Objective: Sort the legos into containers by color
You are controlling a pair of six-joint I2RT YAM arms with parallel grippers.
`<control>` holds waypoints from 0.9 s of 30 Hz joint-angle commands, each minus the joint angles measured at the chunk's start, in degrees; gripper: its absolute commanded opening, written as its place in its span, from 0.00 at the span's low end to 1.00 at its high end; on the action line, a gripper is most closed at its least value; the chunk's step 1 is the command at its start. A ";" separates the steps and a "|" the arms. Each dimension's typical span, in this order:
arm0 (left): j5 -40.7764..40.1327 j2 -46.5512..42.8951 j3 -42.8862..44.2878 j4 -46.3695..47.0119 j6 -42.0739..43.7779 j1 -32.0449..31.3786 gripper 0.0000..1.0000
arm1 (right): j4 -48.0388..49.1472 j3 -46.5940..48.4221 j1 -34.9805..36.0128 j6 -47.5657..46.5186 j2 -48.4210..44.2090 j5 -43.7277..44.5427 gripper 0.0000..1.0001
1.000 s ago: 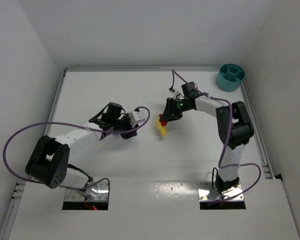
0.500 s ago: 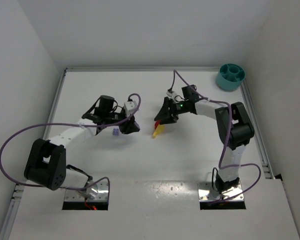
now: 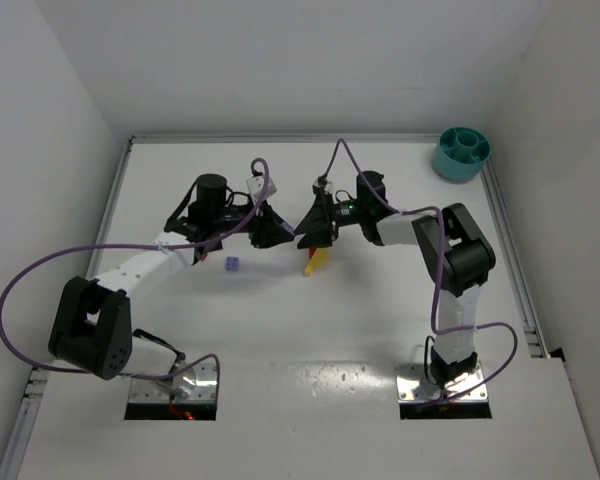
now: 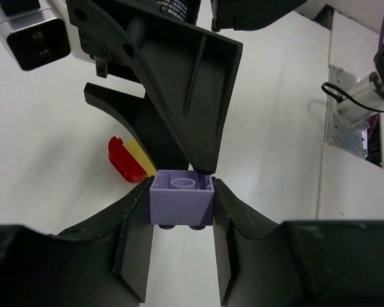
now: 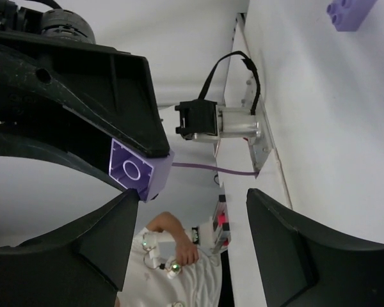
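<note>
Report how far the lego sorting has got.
Done: nothing visible; the teal bowl shows no bricks from above. In hand: the left hand grips a purple brick beside the open right hand. Left: a second purple brick, a yellow brick and a red brick lie loose on the table, far from the bowl.

Left gripper (image 4: 181,201) and right gripper (image 5: 191,198) stood nose to nose at mid-table (image 3: 380,300), each barring the other. Open table stretched from them to the teal bowl (image 3: 458,170).
</note>
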 commanded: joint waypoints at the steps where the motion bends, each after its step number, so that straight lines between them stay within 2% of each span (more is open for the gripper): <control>1: 1.29 0.99 1.49 6.47 -3.17 -1.37 0.39 | 9.60 1.13 0.59 6.13 0.45 -2.75 0.70; 4: 0.77 1.00 0.96 7.71 -3.70 -1.90 0.40 | 9.60 1.74 1.12 7.70 0.45 -2.75 0.74; 11: -0.28 1.53 0.43 8.23 -3.70 -3.13 0.43 | 21.44 1.75 1.64 17.10 0.97 -2.75 0.74; 18: -0.90 2.58 0.43 9.29 -3.70 -3.13 0.44 | 24.19 1.75 2.79 20.36 1.50 -2.22 0.53; 27: -0.90 3.11 0.95 8.76 -3.18 -4.19 0.45 | 25.77 1.75 3.31 21.42 3.08 -2.22 0.45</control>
